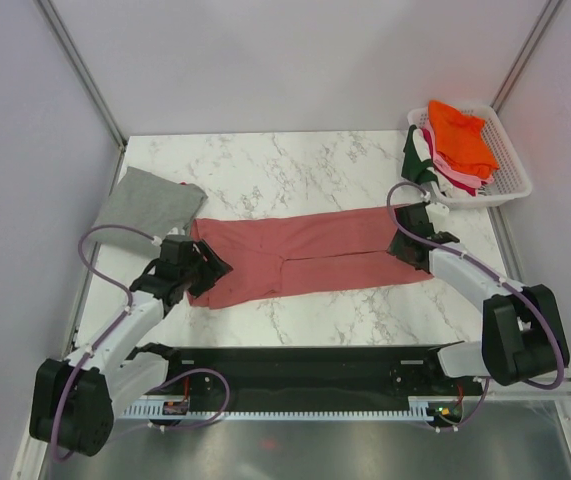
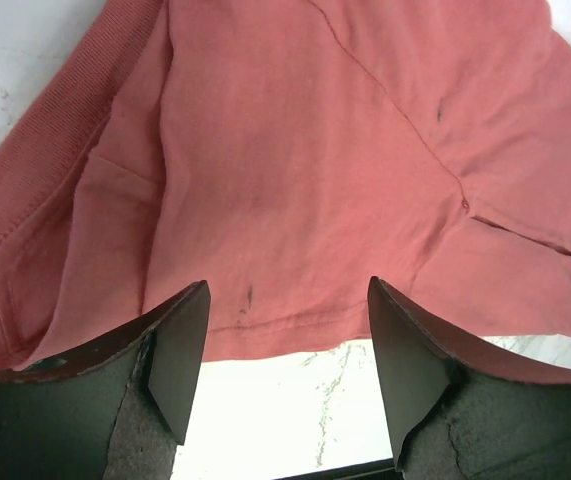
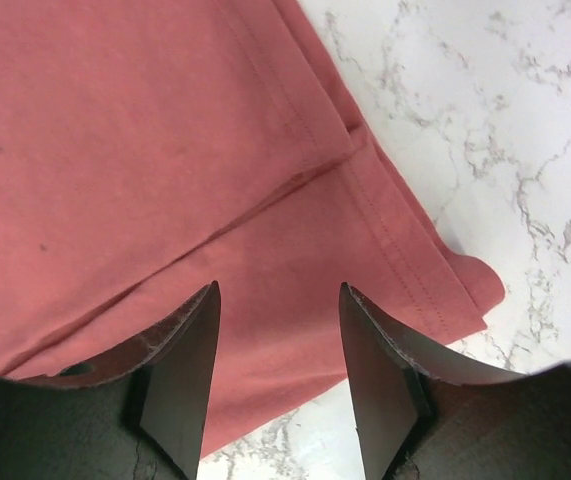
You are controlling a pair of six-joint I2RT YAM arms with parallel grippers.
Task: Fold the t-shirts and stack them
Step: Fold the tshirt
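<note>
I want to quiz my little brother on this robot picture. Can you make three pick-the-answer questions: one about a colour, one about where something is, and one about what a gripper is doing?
1. What colour is the top t-shirt in the white basket?
A orange; B blue; C yellow.

2. Where is the grey t-shirt?
A in the basket; B on the table's far left corner; C on the floor.

3. How is the left gripper?
A shut on the grey t-shirt; B open; C holding the basket.

Answers:
1 A: the orange t-shirt lies uppermost in the basket.
2 B: it lies flat there, beside one end of the salmon-pink t-shirt.
3 B: its fingers stand apart at the salmon-pink t-shirt's end, with nothing clamped between them.
</note>
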